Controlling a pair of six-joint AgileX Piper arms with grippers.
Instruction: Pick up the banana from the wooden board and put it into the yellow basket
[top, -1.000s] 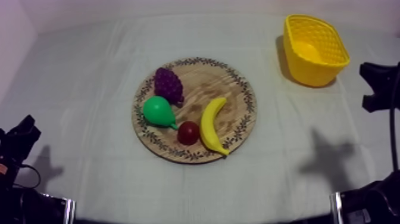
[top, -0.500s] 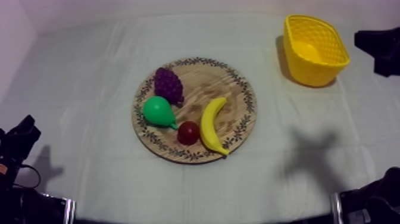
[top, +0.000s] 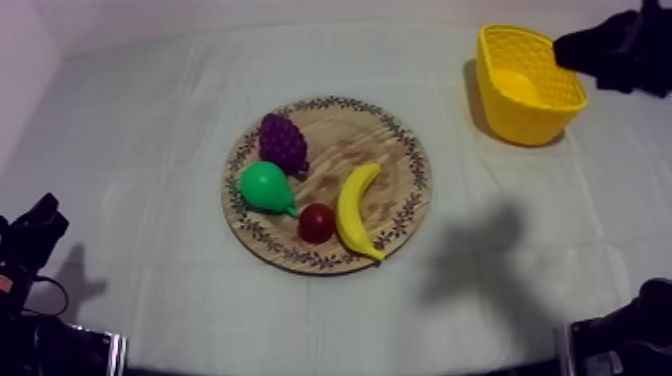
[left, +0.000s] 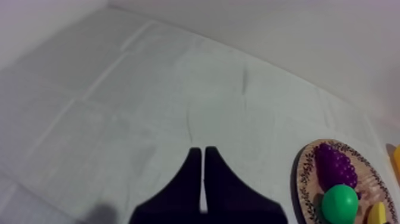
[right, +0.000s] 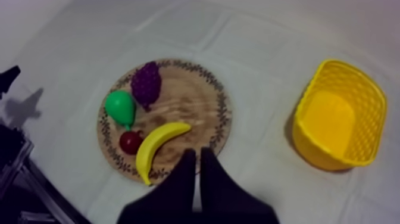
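Both grippers (left: 203, 151) (right: 197, 152) together (empty); banana (top: 356, 212) apart

The top camera looks down at a slant on the whole table (top: 150, 130), with the board (top: 350, 135) in the middle and the basket (top: 545, 125) at the far right. The left wrist camera sits well above the table and looks down at a slant on bare cloth, with the board (left: 303, 179) at the lower right edge. The right wrist camera looks down from high up on the board (right: 184, 101) and the basket (right: 309, 143). All three views share the board.

- No text, label, brand, number or sign can be read anywhere.
- The wooden board (top: 350, 140), at the middle of the top view, carries a leafy rim pattern, not letters.
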